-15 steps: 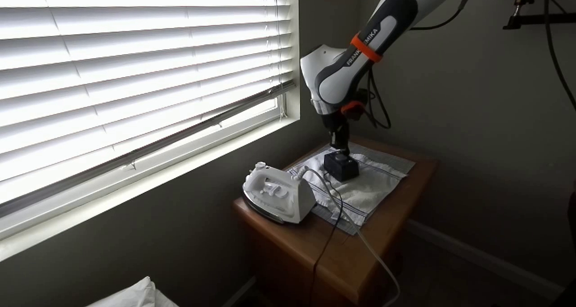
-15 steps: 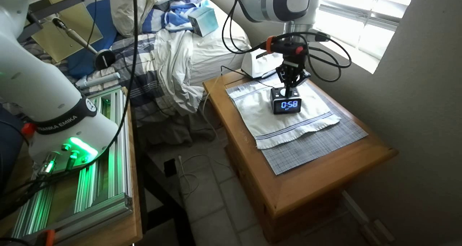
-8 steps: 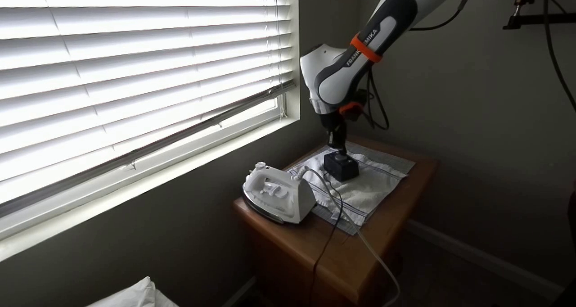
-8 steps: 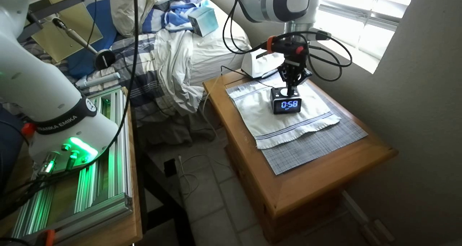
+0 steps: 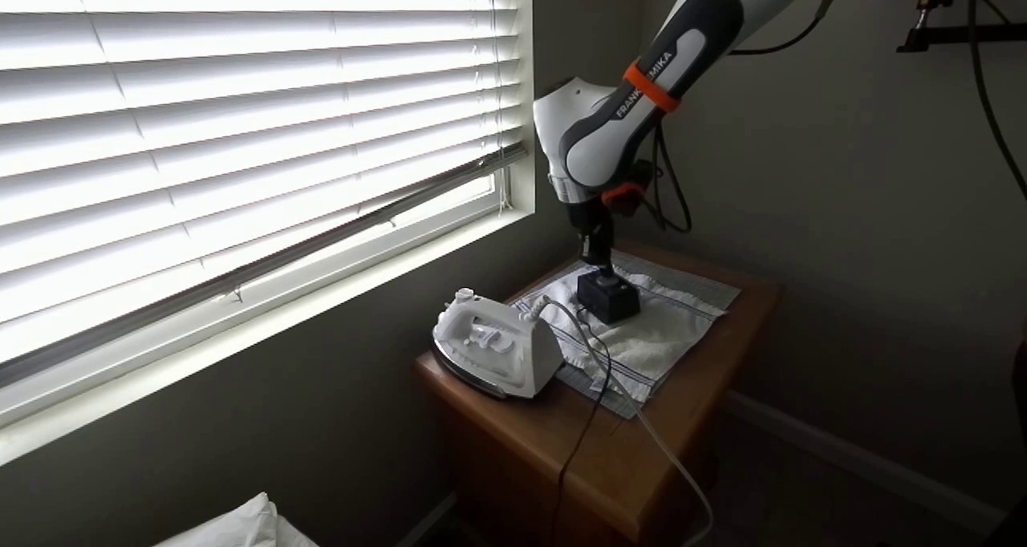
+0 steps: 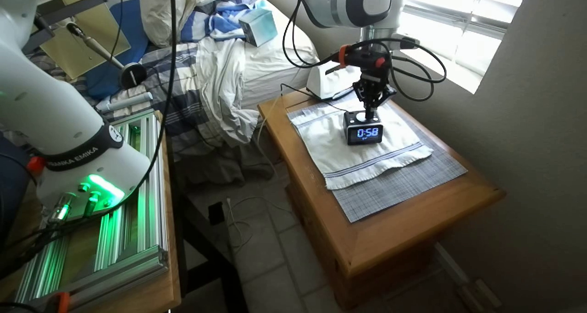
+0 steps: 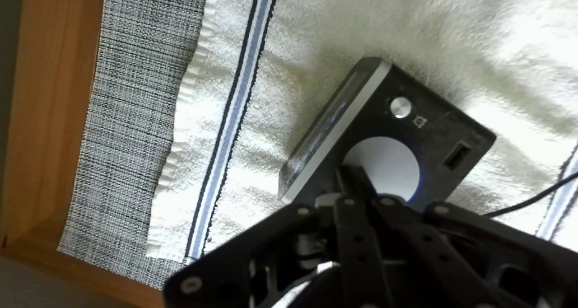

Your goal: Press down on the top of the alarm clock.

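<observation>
Beneath the alarm clock [image 5: 608, 302], in an exterior view, you've got white towel [image 5: 670, 338], iron [image 5: 501, 354] near the clock. In an exterior view, 0:58 display [image 6: 367, 133] on the clock's front, nightstand [image 6: 412, 221] below it. Wrist view: your fingers [image 7: 352, 180] together, tips over the clock's round button [image 7: 393, 167]; can't tell if touching.

The alarm clock [image 7: 384, 128] looks matt plastic on top, the towel [image 6: 326, 142] rough cloth, the nightstand [image 6: 399, 237] wood.
</observation>
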Available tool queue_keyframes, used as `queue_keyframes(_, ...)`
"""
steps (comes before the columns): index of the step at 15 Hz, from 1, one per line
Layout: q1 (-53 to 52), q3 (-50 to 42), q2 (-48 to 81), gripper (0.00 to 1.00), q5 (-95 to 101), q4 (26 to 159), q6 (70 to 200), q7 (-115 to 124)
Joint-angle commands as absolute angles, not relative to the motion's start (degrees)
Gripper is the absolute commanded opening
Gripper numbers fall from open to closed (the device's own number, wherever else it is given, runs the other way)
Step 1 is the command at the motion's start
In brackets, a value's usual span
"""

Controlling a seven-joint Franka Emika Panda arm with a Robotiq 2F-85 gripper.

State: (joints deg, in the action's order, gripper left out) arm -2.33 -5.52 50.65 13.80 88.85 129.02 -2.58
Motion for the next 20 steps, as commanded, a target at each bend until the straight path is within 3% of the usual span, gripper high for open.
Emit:
queue_keyframes(1, -2.03, -5.5, 51.44, 0.0, 14.23, 88.16, 129.95, -2.16)
queue_keyframes(14, 2.17, -3.35, 41.21, 0.0, 12.08, 96.02, 133.03, -7.77)
queue_keyframes(15, 3.04, -2.56, 39.35, 0.22, 11.92, 98.08, 133.63, -10.1)
queue_keyframes(20, 9.33, 2.71, 30.37, 0.53, 6.01, 106.92, 133.69, -22.85)
